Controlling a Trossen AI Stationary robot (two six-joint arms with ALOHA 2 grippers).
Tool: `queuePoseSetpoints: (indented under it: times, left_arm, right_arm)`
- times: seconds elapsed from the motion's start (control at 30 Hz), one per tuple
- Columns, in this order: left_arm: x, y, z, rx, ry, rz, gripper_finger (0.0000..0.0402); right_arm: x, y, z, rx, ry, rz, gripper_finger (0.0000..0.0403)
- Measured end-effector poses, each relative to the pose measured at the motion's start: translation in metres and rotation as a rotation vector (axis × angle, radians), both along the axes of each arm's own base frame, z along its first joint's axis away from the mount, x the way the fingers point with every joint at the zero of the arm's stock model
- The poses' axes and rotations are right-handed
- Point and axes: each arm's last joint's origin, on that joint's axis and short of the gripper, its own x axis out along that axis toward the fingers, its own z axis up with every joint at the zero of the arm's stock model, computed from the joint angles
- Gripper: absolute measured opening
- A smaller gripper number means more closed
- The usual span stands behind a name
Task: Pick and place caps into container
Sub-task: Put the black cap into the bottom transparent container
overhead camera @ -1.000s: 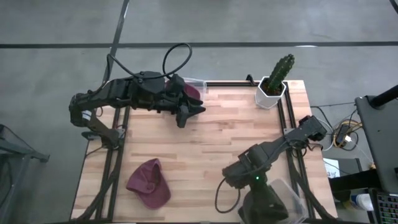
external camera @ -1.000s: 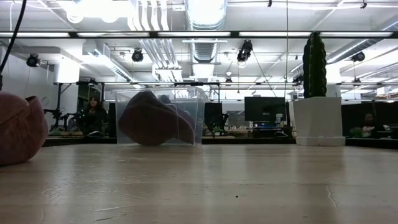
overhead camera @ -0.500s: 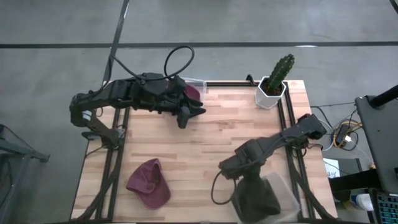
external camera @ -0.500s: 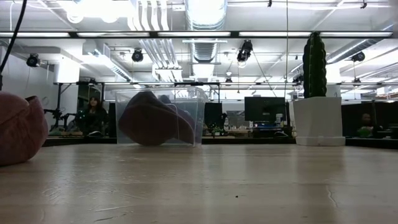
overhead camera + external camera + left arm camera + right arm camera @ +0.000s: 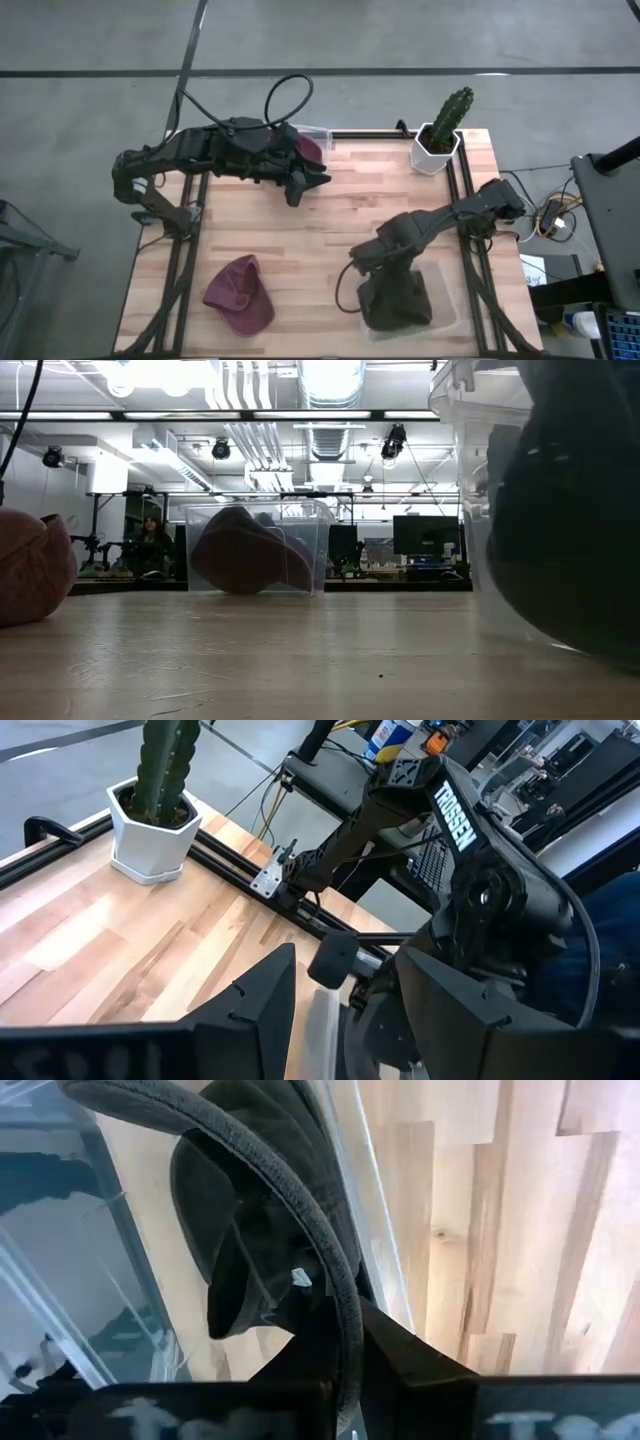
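My right gripper (image 5: 372, 272) points down near the table's near right, shut on a clear container (image 5: 408, 300) with a dark olive cap (image 5: 395, 302) inside. The same container (image 5: 500, 510) fills the right of the low view. A second clear container (image 5: 314, 133) stands at the far left edge with a maroon cap (image 5: 240, 555) in it. Another maroon cap (image 5: 240, 293) lies on the table at the near left. My left gripper (image 5: 306, 184) hovers open beside the far container, nothing between its fingers (image 5: 250, 1010). My right gripper holds the container by its clear side wall at the rim (image 5: 385, 1295), coming from above with its fingers pointing down. The gripper's own body hides the contact point itself. The olive cap (image 5: 250, 1230) lies loose inside. Whether the container's base touches the table, I cannot tell.
A green cactus in a white pot (image 5: 440, 135) stands at the far right corner. Black frame rails (image 5: 465, 190) run along the table's sides. Bare wood (image 5: 330, 230) lies between the two arms. A grey cable (image 5: 250, 1150) crosses the right wrist view.
My right gripper has moved away from the table's near edge and turned at the wrist. It carried the container with the olive cap over the tabletop. In the low view that container now stands in front of the cactus.
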Motion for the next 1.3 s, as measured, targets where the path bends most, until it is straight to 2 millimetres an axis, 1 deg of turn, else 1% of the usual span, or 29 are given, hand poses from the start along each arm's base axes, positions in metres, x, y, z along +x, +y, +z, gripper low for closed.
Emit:
queuePoseSetpoints:
  times: [0.07,0.13,0.33,0.47,0.6,0.83,0.93,1.07,1.3]
  left_arm:
    - [0.0,0.0,0.0,0.0,0.001,0.0,0.0171]
    - [0.0,0.0,0.0,0.0,0.001,0.0,0.0171]
    - [0.0,0.0,0.0,0.001,0.004,-0.001,0.0171]
    - [-0.001,0.0,-0.002,0.01,0.02,-0.004,0.0171]
    - [-0.001,0.0,-0.004,0.012,0.043,-0.005,0.0171]
    - [-0.002,0.0,-0.004,0.007,0.048,-0.004,0.0171]
    - [-0.001,0.0,-0.005,0.006,0.049,-0.004,0.0171]
    - [-0.001,0.0,-0.005,-0.008,0.049,-0.004,0.0171]
    - [0.001,-0.001,-0.005,-0.2,0.031,0.038,0.0171]
  right_arm:
    - [-0.002,-0.003,0.004,0.009,-0.013,0.009,0.0011]
    - [-0.004,-0.005,0.008,0.044,-0.033,0.091,0.0011]
    - [-0.014,-0.012,0.024,0.069,-0.112,0.244,0.0011]
    - [-0.018,-0.015,0.03,0.09,-0.153,0.358,0.0011]
    - [-0.021,-0.014,0.034,0.151,-0.176,0.46,0.0011]
    - [-0.026,-0.016,0.04,0.16,-0.204,0.492,0.0011]
    - [-0.027,-0.016,0.047,0.164,-0.244,0.543,0.0011]
    - [-0.032,-0.018,0.061,0.168,-0.311,0.588,0.0011]
    - [-0.043,-0.024,0.08,0.152,-0.391,0.615,0.0011]
